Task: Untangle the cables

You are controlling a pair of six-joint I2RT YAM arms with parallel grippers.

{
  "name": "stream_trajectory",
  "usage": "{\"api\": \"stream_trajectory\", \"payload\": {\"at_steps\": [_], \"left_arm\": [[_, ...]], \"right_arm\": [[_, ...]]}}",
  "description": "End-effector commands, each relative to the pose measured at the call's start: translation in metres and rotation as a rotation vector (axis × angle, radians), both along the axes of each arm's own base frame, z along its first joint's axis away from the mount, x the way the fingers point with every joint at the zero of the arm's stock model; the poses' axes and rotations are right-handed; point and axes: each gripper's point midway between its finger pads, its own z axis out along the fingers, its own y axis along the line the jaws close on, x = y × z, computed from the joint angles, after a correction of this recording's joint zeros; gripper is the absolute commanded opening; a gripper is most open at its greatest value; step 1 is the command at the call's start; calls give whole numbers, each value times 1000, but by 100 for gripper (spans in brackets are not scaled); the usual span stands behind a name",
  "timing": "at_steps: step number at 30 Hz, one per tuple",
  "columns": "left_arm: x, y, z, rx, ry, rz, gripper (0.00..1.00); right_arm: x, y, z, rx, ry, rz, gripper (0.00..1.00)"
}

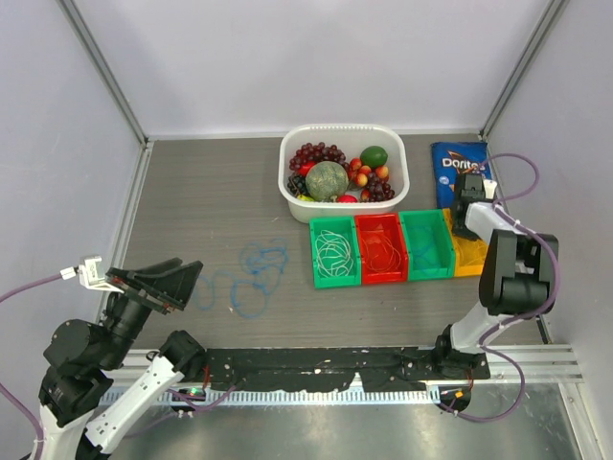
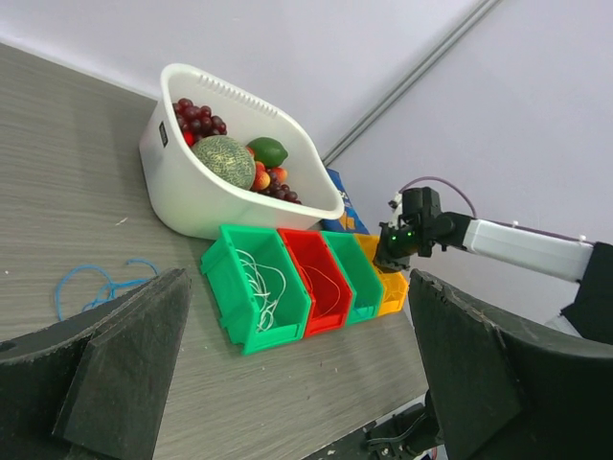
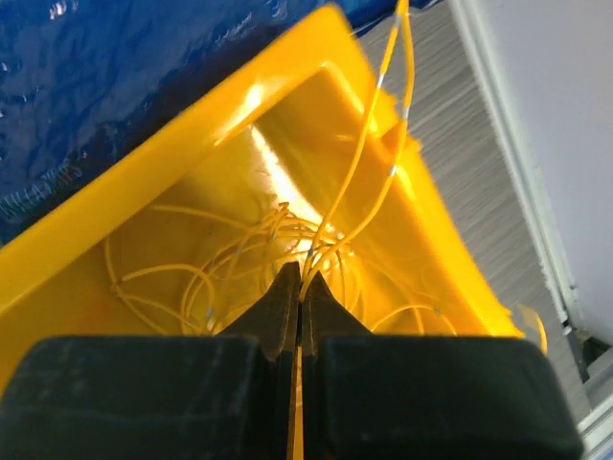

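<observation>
Pinched tight between the 2 fingers of my right gripper (image 3: 300, 287) is a strand of the yellow cable (image 3: 393, 171) — its loops lie in the yellow bin (image 3: 144, 192) below. My left gripper (image 2: 297, 316) hangs wide apart — the blue cable (image 1: 261, 271) sprawls on the table (image 1: 192, 192) beyond it.

The blue cable (image 1: 261, 272) is showing against the grey streaked table (image 1: 201, 201), white cable (image 1: 334, 249) against a green bin (image 1: 315, 255), yellow cable (image 3: 391, 171) is blending into its yellow bin (image 3: 115, 201)
</observation>
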Motion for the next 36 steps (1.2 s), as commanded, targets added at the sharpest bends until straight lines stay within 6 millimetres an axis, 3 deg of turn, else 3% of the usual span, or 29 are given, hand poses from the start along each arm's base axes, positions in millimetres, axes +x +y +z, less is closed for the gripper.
{"api": "stream_trajectory", "payload": {"at_steps": [1, 3, 6, 9, 13, 15, 18, 20, 26, 30, 36], "left_arm": [[1, 1, 3, 14, -11, 6, 100], [1, 2, 3, 18, -13, 8, 100], [1, 2, 2, 23, -10, 12, 100], [3, 0, 1, 22, -9, 10, 100], [6, -7, 2, 15, -7, -8, 100], [9, -12, 0, 18, 4, -19, 100], [12, -17, -2, 13, 14, -30, 100], [15, -20, -7, 18, 31, -29, 100], [26, -31, -25, 25, 111, -35, 100], [33, -49, -45, 20, 196, -77, 100], [47, -64, -91, 4, 363, -62, 99]], "right_arm": [[9, 13, -17, 89, 39, -5, 1], [9, 13, -22, 95, 58, -9, 1], [9, 9, -14, 77, 53, -32, 1], [11, 10, 11, 82, -2, -50, 6], [11, 10, 54, 79, -108, -86, 21], [7, 7, 76, 59, -157, -97, 36], [1, 7, 104, 41, -217, -99, 44], [-4, 6, 117, 29, -242, -101, 55], [-7, 17, 147, 25, -324, -56, 60], [4, 51, 171, 27, -379, 42, 60], [26, 165, 191, 207, -486, 319, 60]]}}
